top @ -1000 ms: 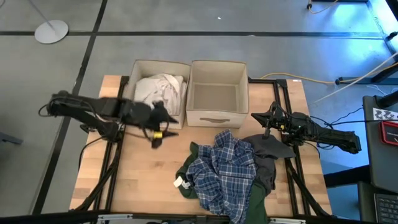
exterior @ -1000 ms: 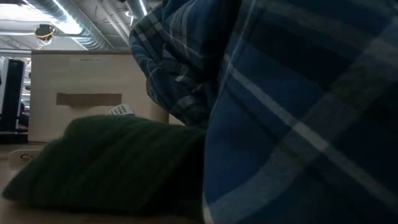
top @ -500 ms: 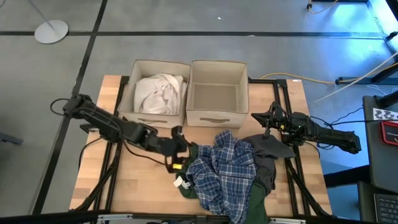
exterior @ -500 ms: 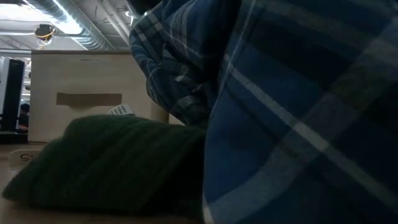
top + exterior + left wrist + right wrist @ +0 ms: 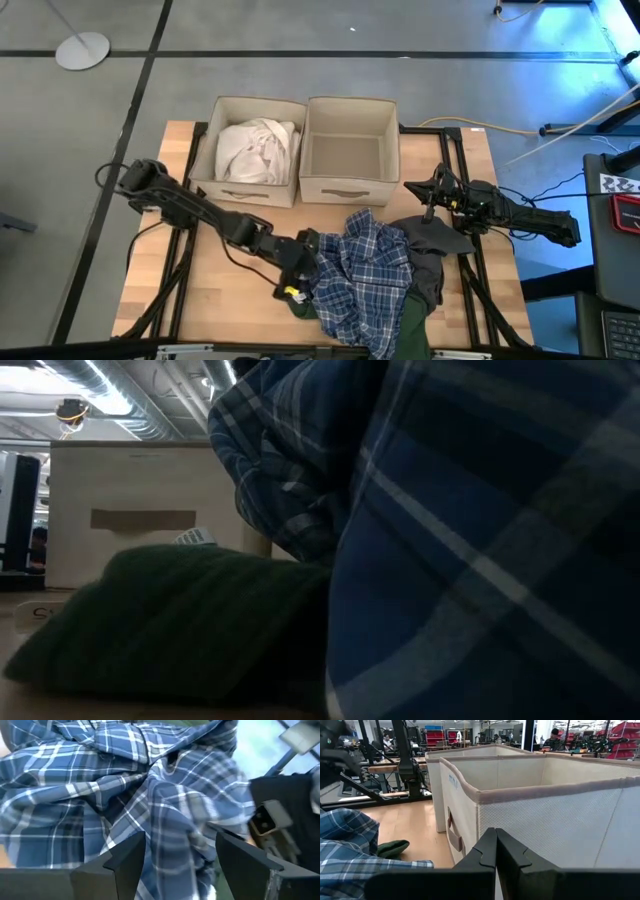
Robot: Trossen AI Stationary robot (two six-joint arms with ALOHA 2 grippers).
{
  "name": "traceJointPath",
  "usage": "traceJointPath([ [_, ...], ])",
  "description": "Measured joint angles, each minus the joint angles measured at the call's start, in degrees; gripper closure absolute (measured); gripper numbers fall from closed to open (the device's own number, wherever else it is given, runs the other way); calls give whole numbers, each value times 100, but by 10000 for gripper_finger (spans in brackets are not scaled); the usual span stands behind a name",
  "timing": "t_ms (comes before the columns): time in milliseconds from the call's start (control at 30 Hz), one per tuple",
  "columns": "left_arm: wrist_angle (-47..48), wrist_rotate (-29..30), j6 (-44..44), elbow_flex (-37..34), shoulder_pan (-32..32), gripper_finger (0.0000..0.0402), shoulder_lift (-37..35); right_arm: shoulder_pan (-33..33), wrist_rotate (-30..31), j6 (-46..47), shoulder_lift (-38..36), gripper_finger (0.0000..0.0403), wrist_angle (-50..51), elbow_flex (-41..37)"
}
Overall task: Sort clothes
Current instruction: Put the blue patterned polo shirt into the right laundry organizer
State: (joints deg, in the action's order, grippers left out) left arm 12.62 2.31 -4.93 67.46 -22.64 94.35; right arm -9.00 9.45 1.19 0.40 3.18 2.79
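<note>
The blue-and-white plaid garment (image 5: 362,268) lies crumpled on the dark green garment (image 5: 408,322), whose white label (image 5: 289,294) shows at the near left. The dark grey garment (image 5: 432,250) lies to their right. The white garment (image 5: 257,148) lies in the left beige box (image 5: 210,140). My left gripper (image 5: 305,262) is open at the plaid garment's left edge; in the left wrist view (image 5: 177,845) its fingers stand on either side of a raised plaid fold (image 5: 170,815). My right gripper (image 5: 437,193) is shut and empty (image 5: 495,840), beside the right box. My left gripper comes at the plaid garment's left edge slanting down from the table's left. Its open fingers (image 5: 125,855) stand on either side of a raised fold. I cannot tell whether they touch the cloth.
The right beige box (image 5: 350,150) stands open next to the left one at the table's far side. Bare wood (image 5: 215,290) lies at the table's near left. In the low view the plaid (image 5: 480,540) and green (image 5: 170,620) cloth fill the right and lower left of the picture.
My left gripper has gone from in front of the left box toward the table's right and near edge, down to the plaid garment's left edge. The clothes have kept still.
</note>
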Motion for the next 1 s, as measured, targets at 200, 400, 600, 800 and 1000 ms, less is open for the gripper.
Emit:
traceJointPath([
  [200,-573,-4,519,-2,188,170,446,-1,-2,0,0,397,0,0],
  [400,-1182,266,1022,-2,584,170,615,-1,-1,0,0,397,0,0],
  [600,-1322,428,1423,0,917,170,721,0,-2,-5,0,397,11,2],
  [800,-1705,428,1928,0,926,170,1125,-2,-4,-17,0,397,30,2],
  [1000,-1963,159,1767,0,954,170,1532,0,-9,-17,0,397,44,2],
])
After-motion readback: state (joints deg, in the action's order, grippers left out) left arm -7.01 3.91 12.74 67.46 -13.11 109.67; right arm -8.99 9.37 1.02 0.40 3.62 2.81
